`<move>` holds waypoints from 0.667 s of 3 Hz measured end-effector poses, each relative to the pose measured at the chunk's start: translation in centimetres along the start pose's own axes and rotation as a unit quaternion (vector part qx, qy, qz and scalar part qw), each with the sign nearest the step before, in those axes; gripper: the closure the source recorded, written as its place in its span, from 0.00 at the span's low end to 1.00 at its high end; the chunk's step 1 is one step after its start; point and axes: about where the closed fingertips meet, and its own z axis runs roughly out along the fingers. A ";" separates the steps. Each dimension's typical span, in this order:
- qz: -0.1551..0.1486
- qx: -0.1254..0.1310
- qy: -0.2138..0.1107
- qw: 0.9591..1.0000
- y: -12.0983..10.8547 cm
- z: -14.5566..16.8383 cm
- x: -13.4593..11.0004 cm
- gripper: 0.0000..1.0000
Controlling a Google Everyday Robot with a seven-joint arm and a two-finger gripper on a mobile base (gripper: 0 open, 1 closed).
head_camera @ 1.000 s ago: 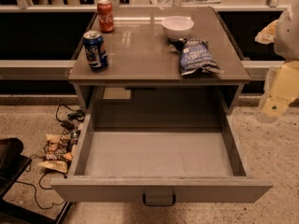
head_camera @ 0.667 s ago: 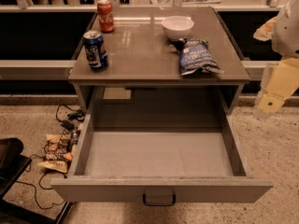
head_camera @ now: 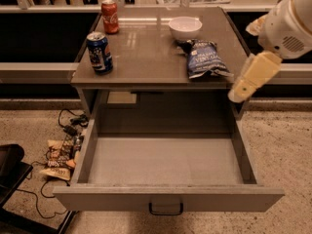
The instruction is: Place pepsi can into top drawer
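Observation:
The pepsi can is dark blue with a silver top and stands upright near the front left corner of the grey cabinet top. The top drawer is pulled wide open below it and holds nothing; its dark loop handle sits at the centre of the front panel. My gripper, cream-coloured on a white arm, hangs at the right edge of the cabinet, above the drawer's right side and far from the can. It holds nothing that I can see.
A red cola can stands at the back left of the top. A white bowl and a blue chip bag lie on the right half. Cables and snack packets litter the floor at left. A black object sits at far left.
My arm has moved left, from beside the cabinet to over its right edge. The cans, bowl, bag and drawer have not moved.

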 end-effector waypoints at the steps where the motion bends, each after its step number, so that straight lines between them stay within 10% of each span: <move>1: 0.008 0.012 -0.094 0.995 -2.8 3.7 -4.2 0.00; 2: 0.011 0.026 -0.181 0.983 -4.9 6.6 -8.3 0.00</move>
